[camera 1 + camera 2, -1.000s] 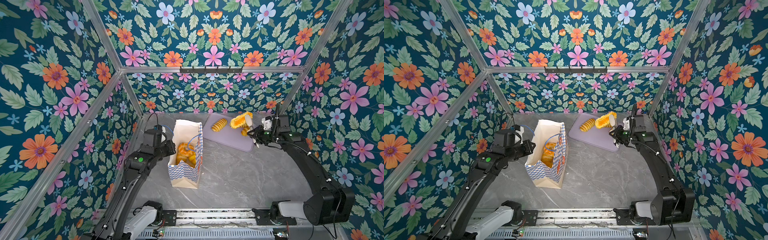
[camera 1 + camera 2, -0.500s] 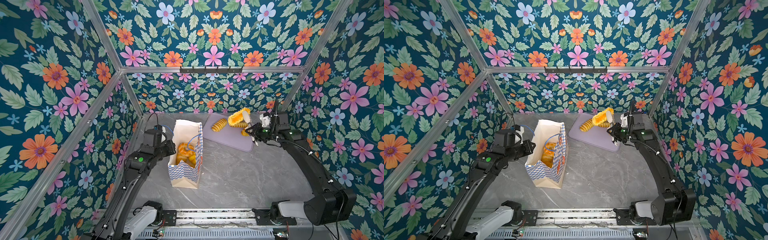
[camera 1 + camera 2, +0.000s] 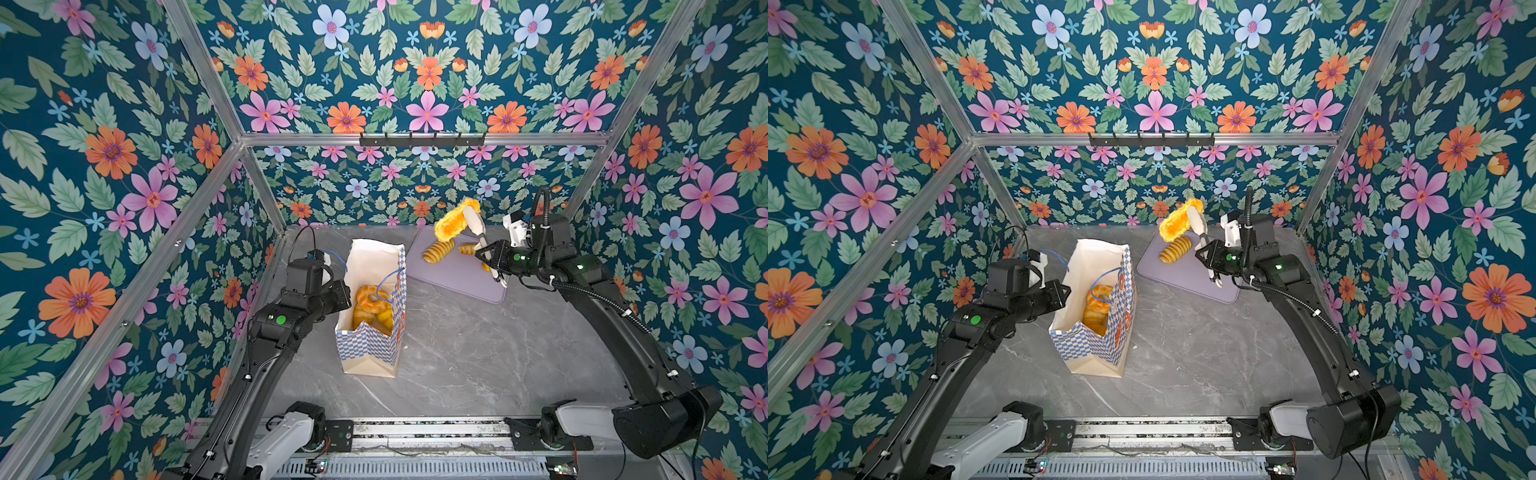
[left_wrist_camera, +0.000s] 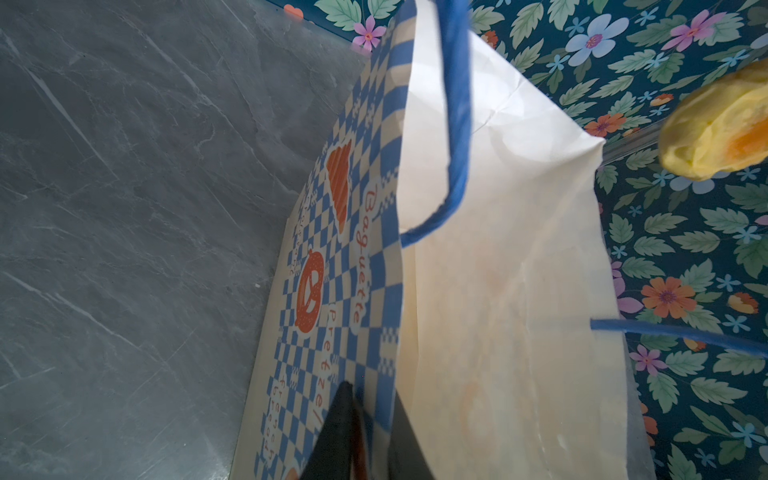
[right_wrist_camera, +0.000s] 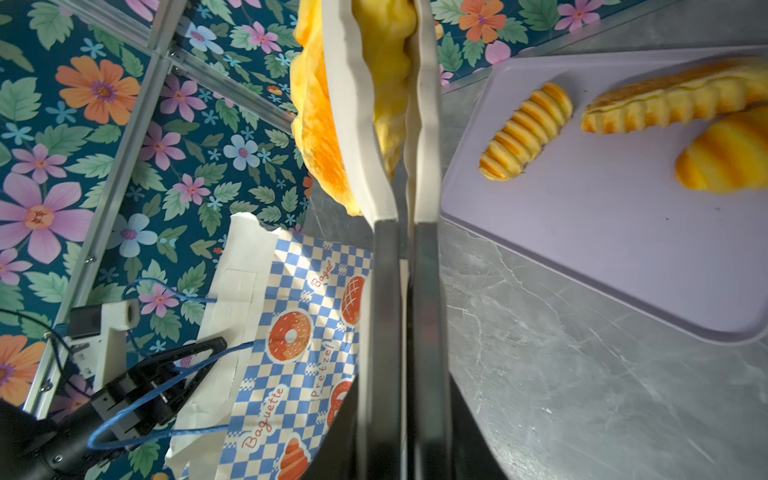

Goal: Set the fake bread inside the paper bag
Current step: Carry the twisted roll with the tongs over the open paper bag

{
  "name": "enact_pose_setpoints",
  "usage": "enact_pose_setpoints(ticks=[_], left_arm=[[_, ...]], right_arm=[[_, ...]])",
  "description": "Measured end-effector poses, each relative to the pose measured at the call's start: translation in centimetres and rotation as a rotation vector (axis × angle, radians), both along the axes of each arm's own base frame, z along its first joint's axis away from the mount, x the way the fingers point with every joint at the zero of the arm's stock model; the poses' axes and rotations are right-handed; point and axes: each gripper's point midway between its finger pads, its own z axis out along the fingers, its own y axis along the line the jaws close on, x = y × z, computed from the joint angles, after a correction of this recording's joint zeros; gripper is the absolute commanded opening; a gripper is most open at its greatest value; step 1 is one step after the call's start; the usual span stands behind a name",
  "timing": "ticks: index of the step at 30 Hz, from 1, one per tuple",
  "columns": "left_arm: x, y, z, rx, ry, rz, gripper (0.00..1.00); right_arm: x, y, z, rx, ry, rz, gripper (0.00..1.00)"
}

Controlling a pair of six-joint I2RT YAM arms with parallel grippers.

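Right gripper closed on a pair of pale-headed tongs, their heads sunk into a soft golden pastry [image 5: 316, 124] and squashing its middle. Held well above the far end of the lilac tray [image 3: 457, 282], close to the back wall, short of the paper bag [image 3: 370, 349] and not yet over its mouth. Inside the bag already: several glossy pieces of fake bread [image 3: 370, 305], piled low. On the tray: a ridged roll [image 5: 525, 133], a long loaf [image 5: 673, 99] and a croissant [image 5: 727, 158], untouched. Over at the bag's side wall, left gripper [image 4: 370, 409] pinched tight on the paper rim, one finger outside the checks and one against the lining, propping the mouth open. Blue cord handle [image 4: 455, 124] looping across that opening. Step in hand, by the look of it: the carry, midway from tray to bag. Next: swing across above the rim, centre over the mouth, dip past the cord, then let go. Likely to droop or snag on the handle, being so soft. Three more trips after that, probably.
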Motion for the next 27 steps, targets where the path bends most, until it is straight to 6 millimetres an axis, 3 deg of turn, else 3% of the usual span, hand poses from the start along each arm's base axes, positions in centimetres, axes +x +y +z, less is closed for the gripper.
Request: enact_pose_setpoints(ticks=[4,13,27], left_arm=[[0.0,0.0,0.0,-0.001,0.001,-0.002,0.15],[0.0,0.0,0.0,-0.002,0.001,-0.002,0.16],[0.0,0.0,0.0,-0.005,0.001,0.000,0.16]], right_arm=[[-1.1,1.9,1.5,-0.010,-0.045,0.068,0.26],[-2.3,5.5,2.6,-0.052,-0.085,0.184,0.26],[-4.0,7.9,3.2,-0.105,-0.107,0.282,0.27]])
